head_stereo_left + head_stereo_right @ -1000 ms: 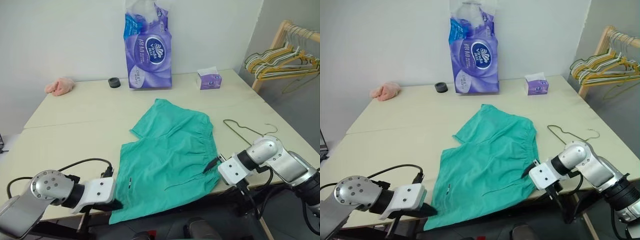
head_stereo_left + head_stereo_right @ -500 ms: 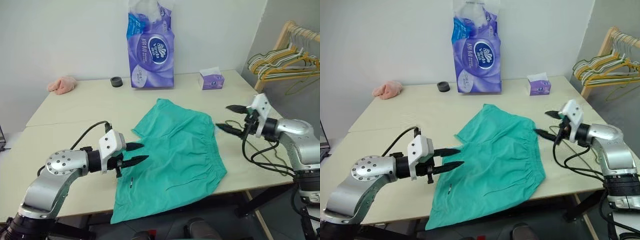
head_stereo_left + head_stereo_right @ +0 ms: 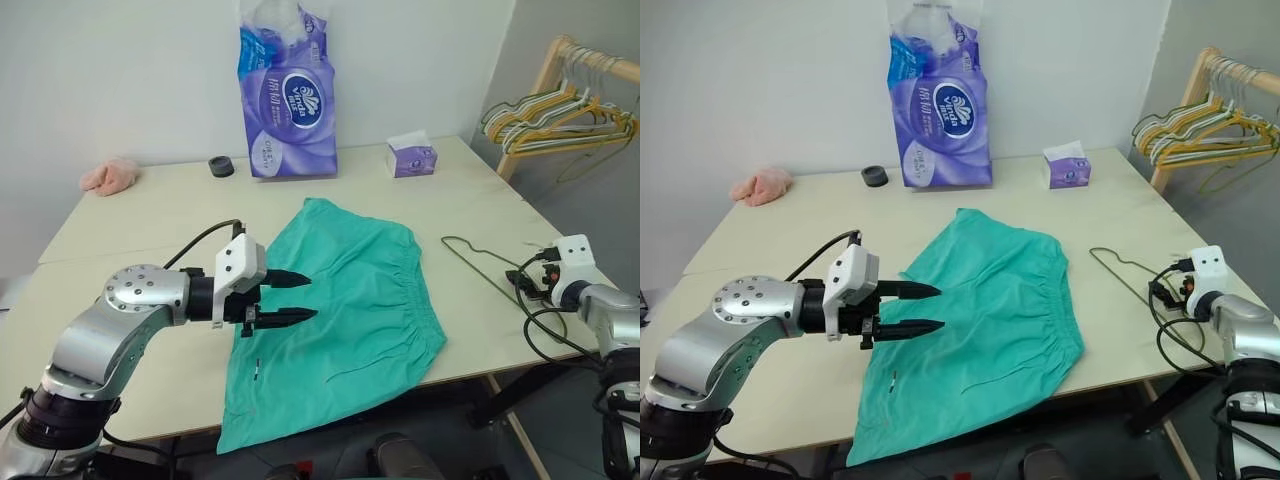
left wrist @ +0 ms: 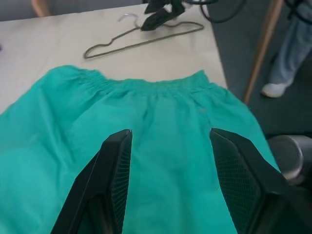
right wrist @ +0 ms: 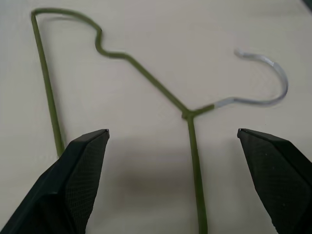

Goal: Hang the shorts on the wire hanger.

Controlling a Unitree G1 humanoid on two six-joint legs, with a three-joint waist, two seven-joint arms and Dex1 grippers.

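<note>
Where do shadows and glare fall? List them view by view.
Right wrist view: a soft dark shadow lies on the table before the open right gripper, across the wire hanger, whose bare metal hook shines pale. Left wrist view: the shorts are evenly lit, with no glare. Eye views: diffuse light, no glare on the table.

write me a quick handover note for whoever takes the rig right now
Left gripper: jaws open, empty, hovering over the left half of the shorts.
Right gripper: jaws wide open, empty, poised above the wire hanger, straddling its neck below the hook.
Shorts lie spread flat on the table, one leg hanging over the near edge. Hanger lies flat on the table to their right, apart from them.
Done: nothing hung, nothing gripped.
Left: pick up the hanger, hang the shorts on it.
</note>
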